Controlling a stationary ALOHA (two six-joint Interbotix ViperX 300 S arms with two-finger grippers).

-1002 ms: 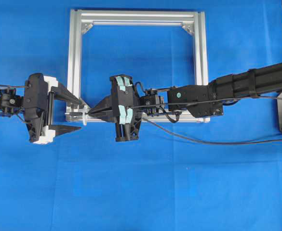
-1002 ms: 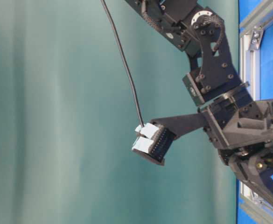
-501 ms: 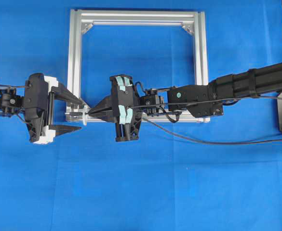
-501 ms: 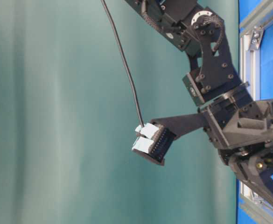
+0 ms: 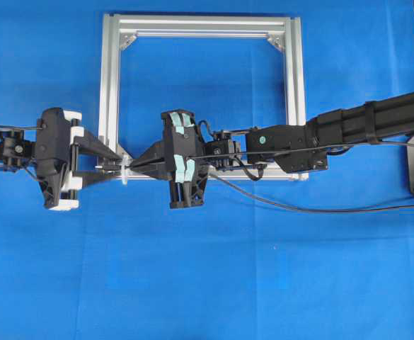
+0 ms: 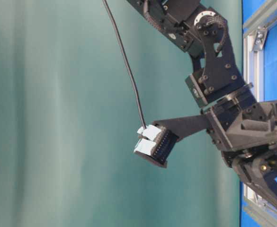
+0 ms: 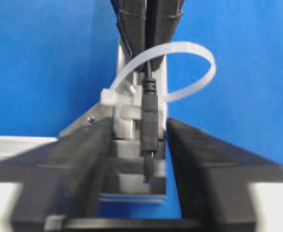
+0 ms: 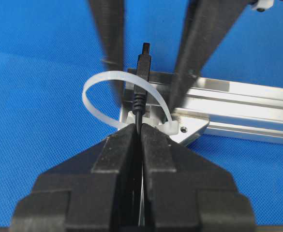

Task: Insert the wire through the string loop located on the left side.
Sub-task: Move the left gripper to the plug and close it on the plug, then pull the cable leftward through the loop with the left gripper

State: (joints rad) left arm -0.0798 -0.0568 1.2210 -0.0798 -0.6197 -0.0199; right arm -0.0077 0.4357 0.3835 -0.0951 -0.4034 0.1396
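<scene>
On the blue table (image 5: pixel 207 283) you have a square silver frame (image 5: pixel 109 85), and both arms meet at its lower left corner, pointing at each other along the bottom rail. Your right gripper (image 8: pixel 138 133) is clamped tight on the wire (image 8: pixel 139 104) just behind the plug, with the plug's long axis running straight away from it toward the other arm. The white string loop (image 7: pixel 180 67) rings the wire, so the plug has passed through it. Your left gripper (image 7: pixel 148 140) is nearer the plug tip (image 7: pixel 148 169), which sits between its fingers (image 7: pixel 206 159). They stand narrowed on each side with slim gaps showing, not visibly gripping. Judging by this, the handover needs those fingers to close squarely across the plug.
</scene>
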